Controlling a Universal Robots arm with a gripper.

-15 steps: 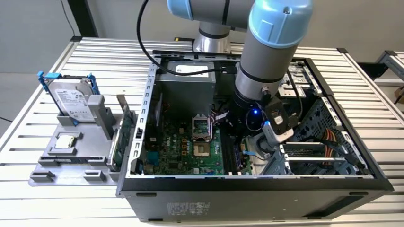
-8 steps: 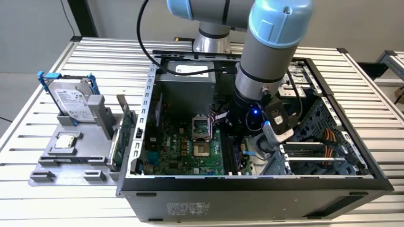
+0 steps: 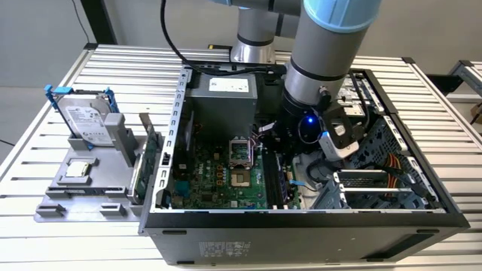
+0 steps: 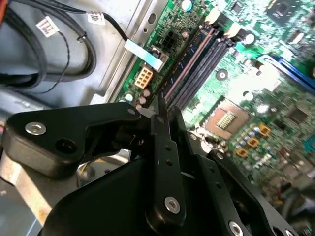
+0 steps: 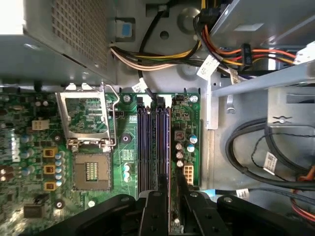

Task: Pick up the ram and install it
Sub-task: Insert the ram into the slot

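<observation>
We find the ram (image 5: 169,147) standing on edge in the rightmost memory slot (image 5: 147,147) of the motherboard (image 5: 29,162), aligned with the slot so it can seat straight down. The gripper (image 5: 170,196) is closed on the ram's near end, one finger (image 5: 153,209) on each face. The CPU socket (image 5: 91,169) lies just beside the slots.

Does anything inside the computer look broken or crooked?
Nothing looks broken or spilled. The one odd thing is the processor socket: its metal lid is flipped open, beside the memory slots.
</observation>
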